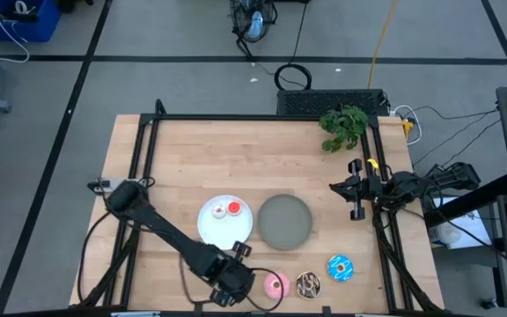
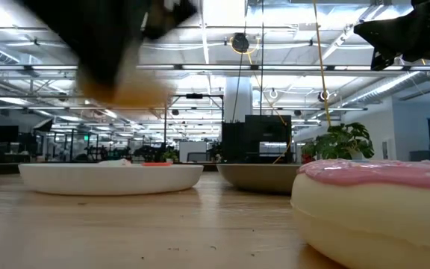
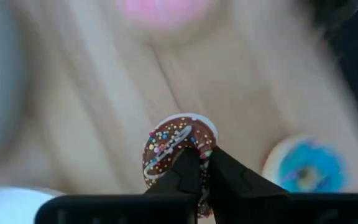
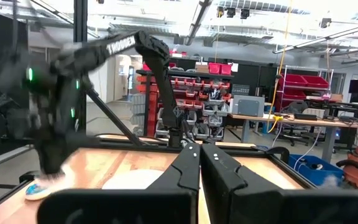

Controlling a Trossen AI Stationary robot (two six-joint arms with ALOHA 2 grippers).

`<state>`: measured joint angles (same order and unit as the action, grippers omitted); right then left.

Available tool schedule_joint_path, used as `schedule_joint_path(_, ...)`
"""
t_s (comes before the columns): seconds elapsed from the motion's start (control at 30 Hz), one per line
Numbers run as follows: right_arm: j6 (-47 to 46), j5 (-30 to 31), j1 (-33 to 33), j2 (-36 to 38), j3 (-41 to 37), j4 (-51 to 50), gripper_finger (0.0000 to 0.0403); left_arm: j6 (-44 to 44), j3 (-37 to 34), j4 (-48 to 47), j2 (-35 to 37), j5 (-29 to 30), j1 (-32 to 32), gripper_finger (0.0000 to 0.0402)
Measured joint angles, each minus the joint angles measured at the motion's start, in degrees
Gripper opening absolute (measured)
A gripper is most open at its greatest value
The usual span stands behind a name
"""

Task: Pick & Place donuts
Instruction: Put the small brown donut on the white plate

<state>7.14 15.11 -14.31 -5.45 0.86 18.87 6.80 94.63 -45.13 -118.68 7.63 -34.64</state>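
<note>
left end effector [image 1: 236,283] hovers just left of the pink donut [image 1: 276,283], fingers clenched on the chocolate sprinkled donut [image 1: 308,283]; blue sprinkled donut [image 1: 340,268] lies rightward. closed fingers could shove the pink one. right end effector [image 1: 356,188], clenched, waits beyond.

A big open robotics lab: behind the wooden counter [image 4: 135,167] stand shelves of red parts bins [image 4: 188,93], workbenches [image 4: 291,121], exposed ceiling trusses [image 2: 200,71], cables [image 1: 447,119] across grey floor.
</note>
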Motion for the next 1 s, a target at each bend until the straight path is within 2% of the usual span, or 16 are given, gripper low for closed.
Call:
schedule_joint_path(0.1, -0.02, 0.02, 0.00, 0.00, -0.02, 0.01, 0.0004, -0.53, 3.57, -7.04, 3.82, 5.06, -0.86, 0.0008)
schedule_joint_path(0.27, -0.02, -0.01, 0.00, 0.02, 0.00, -0.01, 0.0004, 3.26, 7.48, -19.52, 12.01, 14.21, -2.13, 0.0022)
schedule_joint_path(0.37, -0.02, -0.13, 0.00, 0.02, 0.00, -0.11, 0.0004, 10.03, 5.54, -27.30, 17.53, 15.39, -2.17, 0.0014)
schedule_joint_path(0.47, -0.02, -0.15, 0.02, 0.02, 0.00, -0.23, 0.0004, 17.32, 1.08, -30.12, 23.29, 15.90, -1.27, 0.0008)
schedule_joint_path(0.6, -0.04, -0.15, 0.02, 0.02, -0.01, -0.23, 0.0004, 21.55, -8.53, -27.94, 30.25, 17.11, -0.32, 0.0020)
schedule_joint_path(0.77, 0.04, -0.15, 0.00, 0.02, 0.00, -0.17, 0.0004, 25.26, -20.71, -19.84, 36.09, 15.78, 1.70, 0.0007)
schedule_joint_path(1.0, 0.03, -0.07, 0.00, 0.02, -0.02, -0.01, 0.0004, 25.23, -31.61, -3.61, 36.79, 10.13, 5.11, 0.0018)
